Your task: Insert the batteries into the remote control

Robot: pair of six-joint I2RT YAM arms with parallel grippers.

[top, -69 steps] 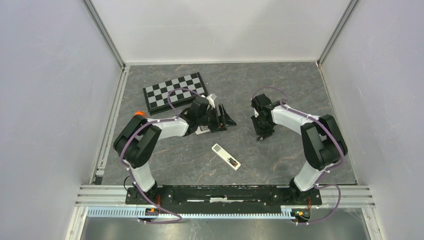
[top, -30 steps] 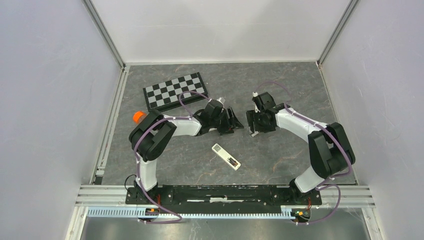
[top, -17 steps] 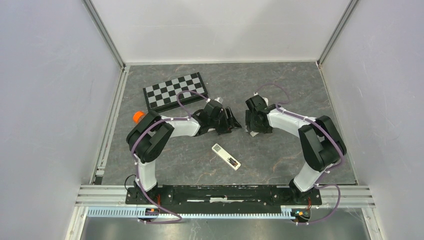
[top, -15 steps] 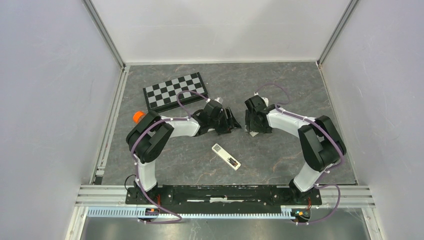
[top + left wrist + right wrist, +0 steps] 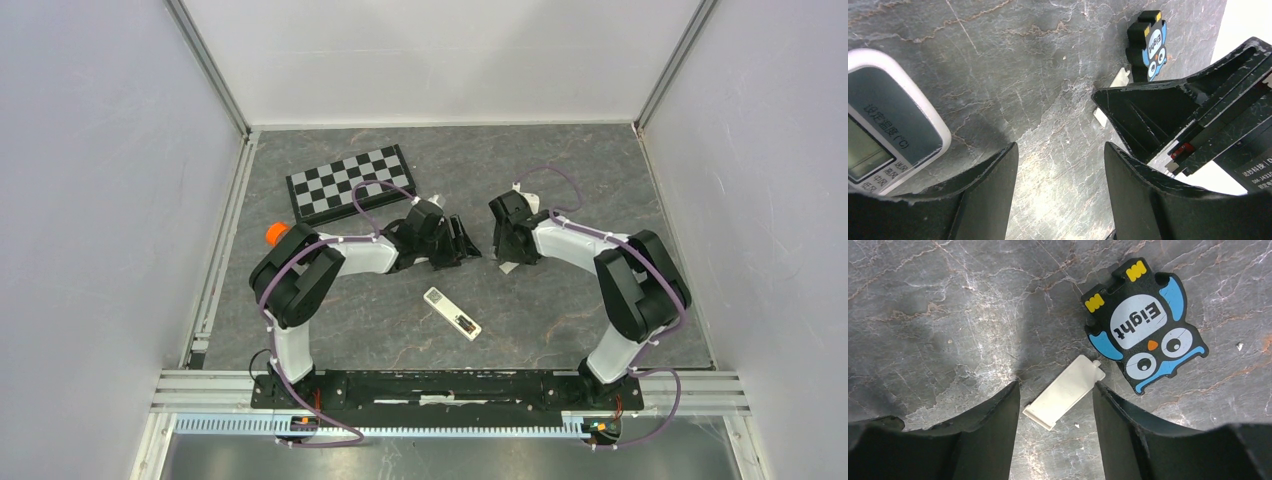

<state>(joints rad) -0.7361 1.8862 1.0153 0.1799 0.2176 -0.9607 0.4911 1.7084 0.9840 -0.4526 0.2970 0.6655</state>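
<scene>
Right claw (image 5: 1055, 388) leftward, remote (image 5: 452, 313) apart

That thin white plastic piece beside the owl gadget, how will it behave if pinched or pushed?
The white piece looks thin and lies flat on the table, so it's probably light, stiff, and hard to get under. Smooth-looking plastic may slide when pushed. Flat, so unlikely to roll.

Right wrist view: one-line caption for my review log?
Open right gripper poised over a small white tabbed cover flat on the grey table, beside an owl-shaped gadget.
</scene>
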